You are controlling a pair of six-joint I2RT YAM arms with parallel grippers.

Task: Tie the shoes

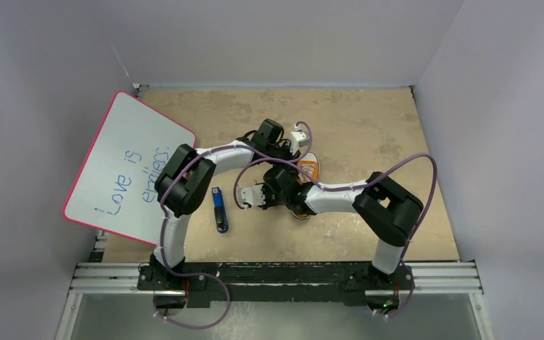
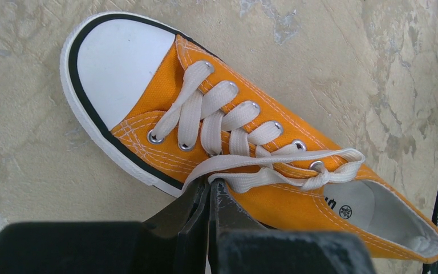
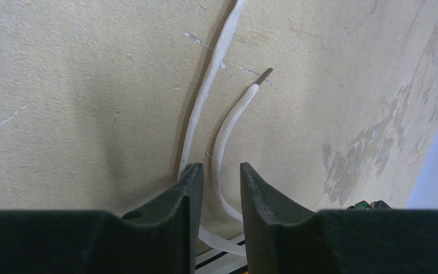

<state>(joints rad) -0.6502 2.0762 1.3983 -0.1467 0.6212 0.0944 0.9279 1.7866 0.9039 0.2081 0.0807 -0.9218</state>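
Note:
The orange sneaker (image 2: 165, 94) with white toe cap lies on its sole, toe at the upper left of the left wrist view. In the top view the sneaker (image 1: 309, 168) is mostly hidden under both wrists. My left gripper (image 2: 211, 182) is shut on a loop of the white lace (image 2: 274, 161) at the shoe's near side; in the top view the left gripper (image 1: 299, 156) is over the shoe. My right gripper (image 3: 221, 169) is open low over the table. One lace end (image 3: 228, 131) runs between its fingers. A second lace end (image 3: 205, 97) lies beside its left finger. In the top view the right gripper (image 1: 250, 200) is left of the shoe.
A blue-and-black marker-like stick (image 1: 219, 209) lies left of the right gripper. A pink-edged whiteboard (image 1: 131, 166) with writing leans at the left. Grey walls close in the tan table (image 1: 368, 127) on three sides.

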